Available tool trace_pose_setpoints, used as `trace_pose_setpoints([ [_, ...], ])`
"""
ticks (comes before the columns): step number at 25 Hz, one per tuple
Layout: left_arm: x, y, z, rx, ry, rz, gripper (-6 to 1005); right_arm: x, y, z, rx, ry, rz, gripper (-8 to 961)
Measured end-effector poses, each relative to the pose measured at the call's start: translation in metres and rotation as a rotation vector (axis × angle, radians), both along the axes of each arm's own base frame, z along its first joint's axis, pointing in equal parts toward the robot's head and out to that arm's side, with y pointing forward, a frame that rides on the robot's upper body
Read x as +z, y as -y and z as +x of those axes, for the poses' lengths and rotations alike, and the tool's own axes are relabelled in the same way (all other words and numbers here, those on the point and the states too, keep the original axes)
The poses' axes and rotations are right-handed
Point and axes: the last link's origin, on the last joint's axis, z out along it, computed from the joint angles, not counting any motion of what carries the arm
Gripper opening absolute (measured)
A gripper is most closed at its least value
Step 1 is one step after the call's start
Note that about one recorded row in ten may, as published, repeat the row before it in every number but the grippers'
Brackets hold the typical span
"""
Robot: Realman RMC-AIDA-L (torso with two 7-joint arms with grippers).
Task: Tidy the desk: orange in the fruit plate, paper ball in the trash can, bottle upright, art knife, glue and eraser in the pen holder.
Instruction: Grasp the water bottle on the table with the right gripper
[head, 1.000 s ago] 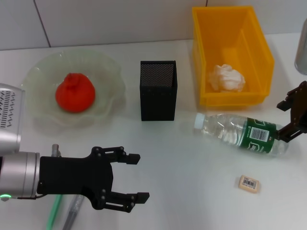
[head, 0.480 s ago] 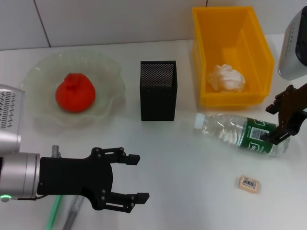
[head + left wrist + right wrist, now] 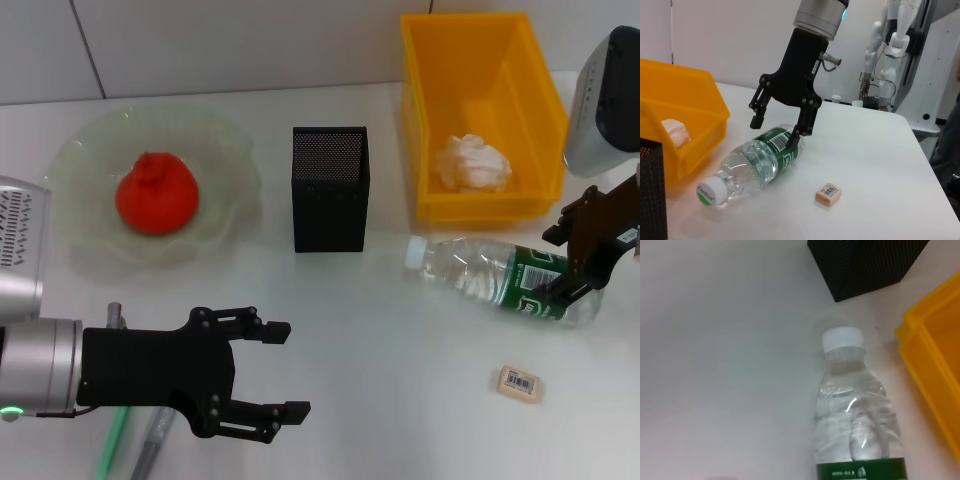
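The clear bottle (image 3: 480, 272) with a green label lies on its side, cap toward the pen holder; it also shows in the left wrist view (image 3: 755, 162) and the right wrist view (image 3: 855, 425). My right gripper (image 3: 548, 264) is open and straddles the bottle's labelled end (image 3: 777, 127). My left gripper (image 3: 290, 368) is open and empty near the front left. The orange (image 3: 155, 193) sits in the glass plate (image 3: 225, 225). The paper ball (image 3: 472, 163) lies in the yellow bin (image 3: 545, 95). The eraser (image 3: 520, 383) lies in front of the bottle. A green stick (image 3: 112, 445) and a grey pen-like tool (image 3: 152, 442) lie under my left arm.
The black mesh pen holder (image 3: 330, 190) stands at the centre, between the plate and the bin. Other robot arms (image 3: 895, 45) stand beyond the table's far edge in the left wrist view.
My right gripper has moved left and down onto the bottle's labelled end, still open. The left arm and the other things have not moved.
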Motion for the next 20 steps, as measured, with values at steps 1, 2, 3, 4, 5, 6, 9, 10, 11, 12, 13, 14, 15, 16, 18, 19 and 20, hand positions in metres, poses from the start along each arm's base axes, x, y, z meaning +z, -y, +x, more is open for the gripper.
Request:
trace_pose_setpoints([
  [1, 0.0, 0.0, 0.0, 0.0, 0.0, 0.0, 860, -0.001, 0.0, 0.001, 0.0, 0.001, -0.002, 785],
  [2, 0.0, 0.0, 0.0, 0.0, 0.0, 0.0, 860, -0.002, 0.0, 0.001, -0.001, 0.001, -0.004, 785],
  [3, 0.0, 0.0, 0.0, 0.0, 0.0, 0.0, 860, -0.003, 0.0, 0.002, -0.003, 0.001, -0.004, 785],
  [4, 0.0, 0.0, 0.0, 0.0, 0.0, 0.0, 860, -0.004, -0.001, 0.003, -0.005, 0.001, -0.006, 785],
  [5, 0.0, 0.0, 0.0, 0.0, 0.0, 0.0, 860, -0.005, 0.0, 0.004, -0.008, 0.0, -0.008, 786],
  [6, 0.0, 0.0, 0.0, 0.001, 0.0, -0.001, 860, -0.006, -0.001, 0.005, -0.01, 0.0, -0.008, 786],
  [9, 0.0, 0.0, 0.0, 0.001, 0.0, -0.001, 860, -0.008, -0.001, 0.006, -0.015, -0.002, -0.011, 786],
  [10, 0.0, 0.0, 0.0, 0.001, 0.0, -0.001, 860, -0.008, -0.001, 0.007, -0.017, -0.003, -0.012, 786],
  [11, 0.0, 0.0, 0.0, 0.001, 0.0, -0.001, 860, -0.009, -0.001, 0.007, -0.019, -0.003, -0.012, 786],
  [12, 0.0, 0.0, 0.0, 0.001, 0.0, -0.001, 860, -0.009, -0.001, 0.008, -0.019, -0.003, -0.011, 786],
  [13, 0.0, 0.0, 0.0, 0.001, 0.0, -0.001, 860, -0.011, -0.002, 0.01, -0.023, -0.003, -0.01, 786],
  [14, 0.0, 0.0, 0.0, 0.002, 0.0, -0.001, 860, -0.011, -0.002, 0.01, -0.023, -0.003, -0.01, 786],
  [15, 0.0, 0.0, -0.001, 0.002, 0.0, -0.001, 860, -0.012, -0.002, 0.01, -0.025, -0.003, -0.011, 786],
  [16, 0.0, 0.0, -0.001, 0.002, 0.0, -0.001, 860, -0.013, -0.002, 0.011, -0.026, -0.002, -0.013, 787],
  [18, 0.0, 0.001, -0.001, 0.004, 0.0, -0.001, 860, -0.014, -0.002, 0.012, -0.026, 0.002, -0.016, 787],
  [19, 0.0, 0.001, -0.001, 0.006, 0.0, -0.002, 860, -0.015, -0.002, 0.013, -0.025, 0.004, -0.016, 787],
  [20, 0.0, 0.001, -0.001, 0.006, 0.0, -0.003, 860, -0.016, -0.002, 0.013, -0.025, 0.006, -0.017, 787],
])
